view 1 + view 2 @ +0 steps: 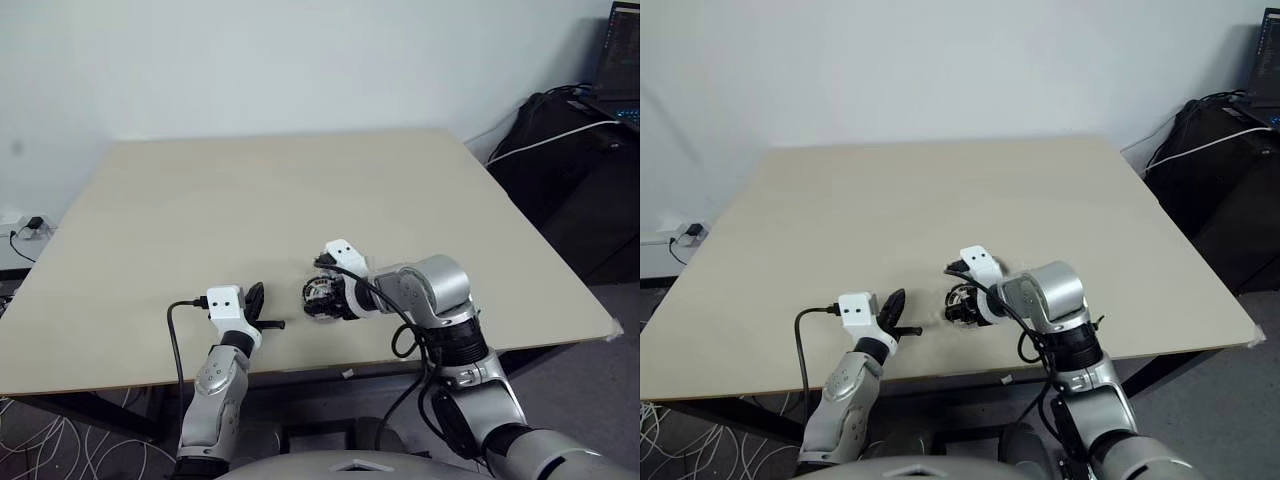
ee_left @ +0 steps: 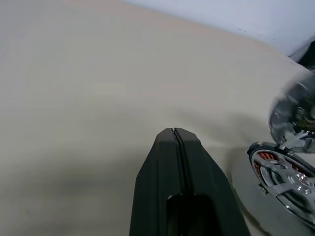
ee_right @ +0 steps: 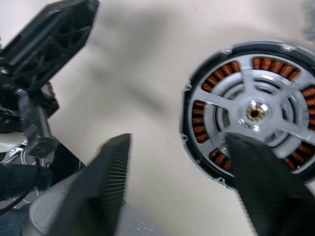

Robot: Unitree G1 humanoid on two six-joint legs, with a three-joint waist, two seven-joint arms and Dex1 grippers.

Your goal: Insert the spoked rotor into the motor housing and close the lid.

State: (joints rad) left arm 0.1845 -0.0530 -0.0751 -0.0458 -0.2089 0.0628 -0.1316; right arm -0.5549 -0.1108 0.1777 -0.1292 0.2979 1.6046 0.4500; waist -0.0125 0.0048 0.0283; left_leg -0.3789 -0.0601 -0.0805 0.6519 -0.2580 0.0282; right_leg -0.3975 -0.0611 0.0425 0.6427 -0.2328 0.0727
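Rotor: the spoked rotor [image 3: 254, 112] sits inside the motor housing [image 3: 197, 125] (copper windings show between its spokes).
Housing: on the table [image 1: 250, 200], near its front edge.
Right gripper [image 3: 179, 164]: fingers spread apart, over the housing.
Left gripper [image 2: 175, 142]: fingers pressed together, empty, beside the housing.

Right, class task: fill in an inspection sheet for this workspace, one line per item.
Surface: beige table, bare apart from the motor parts.
Job's things: spoked rotor sits inside the motor housing; lid on the table behind it, partly hidden.
Clutter: nothing seen.
Grippers: left tool shut, empty, held above the table; right tool open above the housing.
Cables: black cable on the left wrist.
Surroundings: white wall, dark bags at right.
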